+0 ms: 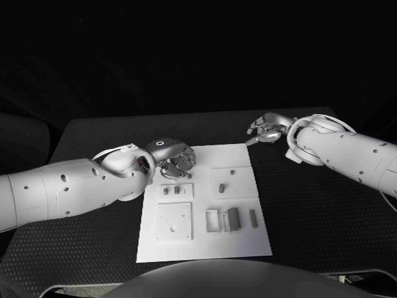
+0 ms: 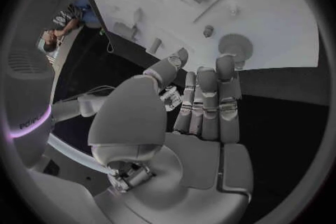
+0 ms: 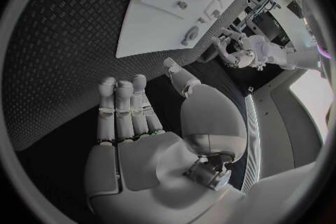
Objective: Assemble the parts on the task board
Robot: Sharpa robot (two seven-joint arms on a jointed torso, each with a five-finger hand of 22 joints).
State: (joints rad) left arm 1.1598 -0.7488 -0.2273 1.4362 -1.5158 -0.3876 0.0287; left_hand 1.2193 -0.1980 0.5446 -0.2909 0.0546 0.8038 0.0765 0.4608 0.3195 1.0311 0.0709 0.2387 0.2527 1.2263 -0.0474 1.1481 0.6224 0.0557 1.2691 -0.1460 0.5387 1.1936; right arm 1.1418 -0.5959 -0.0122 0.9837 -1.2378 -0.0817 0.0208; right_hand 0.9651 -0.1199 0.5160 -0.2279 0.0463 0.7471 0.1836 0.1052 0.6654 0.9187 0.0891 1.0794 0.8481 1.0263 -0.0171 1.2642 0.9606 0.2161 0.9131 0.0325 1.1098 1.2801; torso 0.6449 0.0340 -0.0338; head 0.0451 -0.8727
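Biggest risk from here: knocking the small grey parts [image 1: 221,187] out of place before anything gets seated. Loose little pegs and blocks lying on the flat white rectangular task board [image 1: 243,242], so a careless sweep of fingers could scatter them or nudge the whole board across the black textured desk [image 1: 315,211]. Also easy to fumble such tiny pieces with big silver fingers, probably a slip or a crooked pick-up. Just a guess, nothing going wrong yet.

Left robot hand [image 1: 173,160] hovering over the board's far left corner, right above the upper-left recess. Fingers held bent and fairly close together in the left wrist view [image 2: 210,106], nothing between them, thumb off to the side. Looks empty, tips just past the board's edge, not touching the board.

Right robot hand [image 1: 267,131] sitting off the board, just beyond its far right corner over the desk. Fingers extended and side by side in the right wrist view [image 3: 133,117], palm bare, holding nothing.

Parts all on the board: two small pegs upper left, two pegs upper right, larger blocks [image 1: 225,219] lower middle.
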